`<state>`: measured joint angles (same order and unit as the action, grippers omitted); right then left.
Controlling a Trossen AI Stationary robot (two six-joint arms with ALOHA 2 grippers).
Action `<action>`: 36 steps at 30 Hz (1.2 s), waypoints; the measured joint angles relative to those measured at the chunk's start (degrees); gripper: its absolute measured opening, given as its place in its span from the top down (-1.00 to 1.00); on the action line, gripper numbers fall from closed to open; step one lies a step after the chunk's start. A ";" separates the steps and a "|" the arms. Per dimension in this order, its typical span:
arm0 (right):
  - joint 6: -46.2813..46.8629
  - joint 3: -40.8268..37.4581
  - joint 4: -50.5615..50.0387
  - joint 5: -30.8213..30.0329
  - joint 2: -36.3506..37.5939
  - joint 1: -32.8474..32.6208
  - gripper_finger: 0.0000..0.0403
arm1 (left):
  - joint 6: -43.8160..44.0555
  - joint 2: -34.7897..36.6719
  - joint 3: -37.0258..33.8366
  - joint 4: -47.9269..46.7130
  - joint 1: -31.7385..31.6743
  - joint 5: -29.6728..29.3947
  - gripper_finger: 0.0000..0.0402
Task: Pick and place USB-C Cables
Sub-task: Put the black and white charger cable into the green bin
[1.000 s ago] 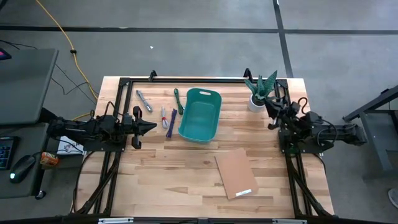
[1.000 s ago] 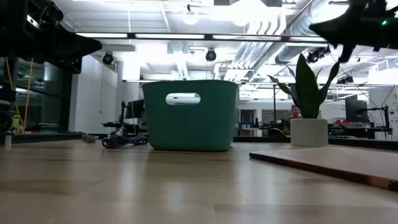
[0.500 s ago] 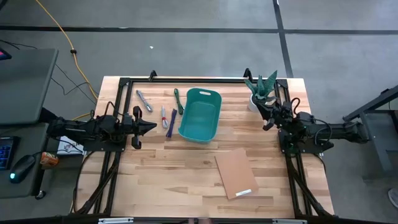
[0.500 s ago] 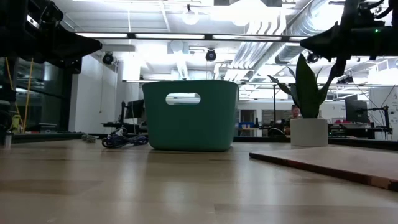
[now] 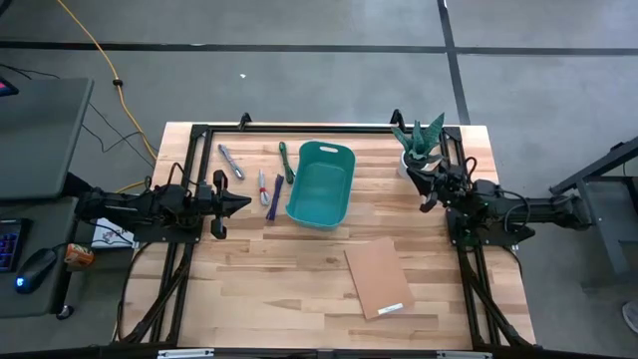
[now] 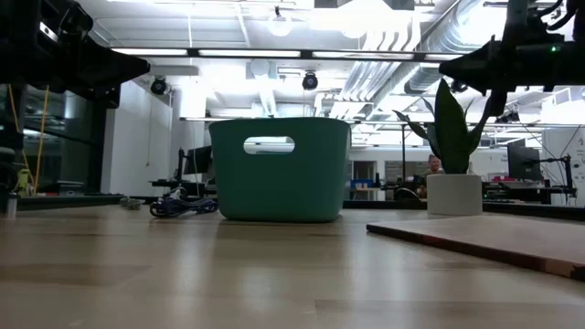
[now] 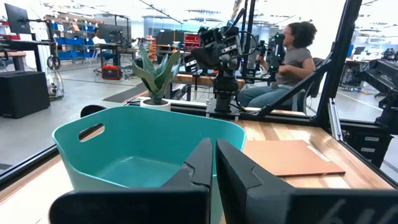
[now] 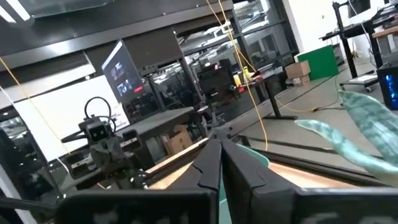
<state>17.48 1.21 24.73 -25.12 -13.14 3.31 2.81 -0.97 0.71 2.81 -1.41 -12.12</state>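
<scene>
teal plastic marked the bin (image 5: 321, 183), which sat toward the far edge of the tabletop (image 5: 299, 279), near its middle. all four usb-c cables lay on the wood on the bin's left side, none yet inside: the grey cable (image 5: 230, 161) farthest out toward the far left corner, the white and red cable (image 5: 262, 186) and the purple cable (image 5: 273, 196) side by side just beside the bin's wall, the green cable (image 5: 285, 162) near the bin's far left corner.

i had the left gripper (image 5: 242, 203) hovering above the tabletop at the left edge, its fingers pressed together with only a sliver between them in its wrist view, tips pointing level, well above the purple cable. the right gripper (image 5: 423, 195) hung at the right edge beside the potted plant (image 5: 417, 148), fingers likewise closed, holding nothing. a brown cardboard sheet (image 5: 378, 276) lay toward the near right, apart from all of it.

my judgement: the task stood at its first step, the approach to a cable. the next move called for spreading the left fingers, lowering over the purple or the white and red cable, and pinching one without dragging its neighbour.
</scene>
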 joint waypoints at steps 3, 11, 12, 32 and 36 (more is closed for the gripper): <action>1.88 0.00 -0.61 1.83 -0.68 -0.02 0.75 | 0.00 0.00 0.00 0.02 -0.02 -0.02 1.00; 5.13 0.02 -3.84 8.69 -3.02 -0.04 0.15 | 0.00 0.02 -0.02 0.00 -0.02 0.00 1.00; 5.11 0.02 -4.37 8.88 -3.04 -0.02 0.11 | 0.00 0.02 0.00 0.02 -0.02 0.00 1.00; 3.00 0.07 -3.86 3.88 -3.04 -0.02 0.04 | -0.01 0.01 -0.01 0.00 -0.02 0.00 1.00; 2.96 0.07 -3.96 4.29 -3.04 -0.02 0.04 | 0.00 0.02 -0.02 0.00 0.00 0.00 1.00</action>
<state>20.44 1.28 20.78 -20.83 -16.19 3.29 2.81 -0.95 0.69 2.81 -1.41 -12.12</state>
